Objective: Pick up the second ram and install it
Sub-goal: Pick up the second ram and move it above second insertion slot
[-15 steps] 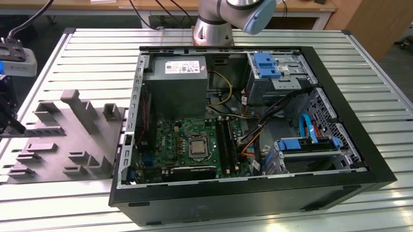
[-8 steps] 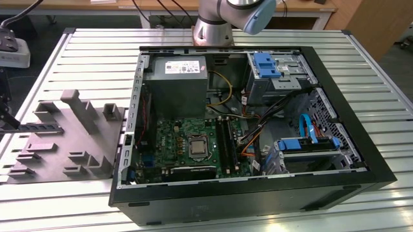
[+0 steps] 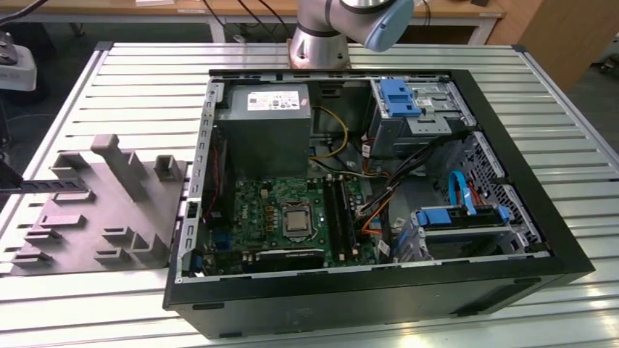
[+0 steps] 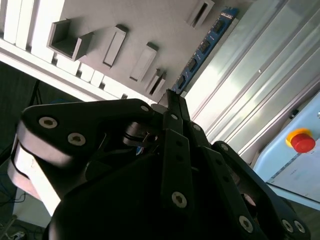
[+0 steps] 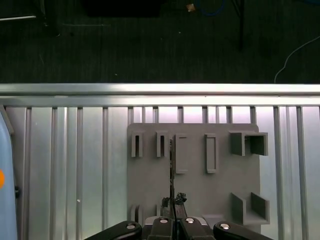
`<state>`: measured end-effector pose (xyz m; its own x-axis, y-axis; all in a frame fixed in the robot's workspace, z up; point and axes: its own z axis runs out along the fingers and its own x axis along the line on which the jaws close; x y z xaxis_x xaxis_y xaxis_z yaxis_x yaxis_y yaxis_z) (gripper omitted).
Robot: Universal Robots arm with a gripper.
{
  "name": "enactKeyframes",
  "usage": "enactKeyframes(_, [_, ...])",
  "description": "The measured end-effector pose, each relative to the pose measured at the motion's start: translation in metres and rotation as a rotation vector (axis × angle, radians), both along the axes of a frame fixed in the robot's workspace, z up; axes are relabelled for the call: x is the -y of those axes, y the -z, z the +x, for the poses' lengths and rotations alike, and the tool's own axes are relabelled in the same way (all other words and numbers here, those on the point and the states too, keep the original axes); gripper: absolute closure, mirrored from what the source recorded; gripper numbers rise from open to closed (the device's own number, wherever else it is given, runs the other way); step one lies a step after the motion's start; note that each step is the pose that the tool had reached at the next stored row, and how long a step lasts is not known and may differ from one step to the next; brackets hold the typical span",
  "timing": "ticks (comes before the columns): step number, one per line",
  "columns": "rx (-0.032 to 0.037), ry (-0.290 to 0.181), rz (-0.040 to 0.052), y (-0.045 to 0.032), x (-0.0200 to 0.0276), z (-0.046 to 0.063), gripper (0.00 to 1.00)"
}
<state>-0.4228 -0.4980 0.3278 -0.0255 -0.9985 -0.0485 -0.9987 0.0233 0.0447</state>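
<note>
The second ram (image 4: 206, 45), a narrow blue-green board with black chips, sticks straight out from my gripper's fingertips (image 4: 171, 96). The first wrist view shows the ram (image 5: 171, 165) edge-on as a thin dark line over the grey holder block (image 5: 195, 195), with my gripper (image 5: 172, 201) shut on its near end. At the exterior view's far left the ram (image 3: 53, 186) lies level across the holder block (image 3: 97, 217), and my gripper (image 3: 8, 183) is at the picture's edge. I cannot tell whether the ram touches the block. The black memory slots (image 3: 337, 210) lie on the green motherboard (image 3: 256, 210).
The open black computer case (image 3: 541, 239) lies on the slatted aluminium table (image 3: 145, 87). Inside it are a grey power supply (image 3: 263, 116), a drive cage with blue clips (image 3: 401, 98), loose cables and the silver processor socket (image 3: 293, 220). A red stop button (image 4: 302, 140) shows on the table.
</note>
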Motion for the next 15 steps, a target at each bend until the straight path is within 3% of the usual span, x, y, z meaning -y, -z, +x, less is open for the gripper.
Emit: enactKeyframes(15, [-0.0001, 0.000, -0.0001, -0.0305, -0.0001, 0.000, 0.89])
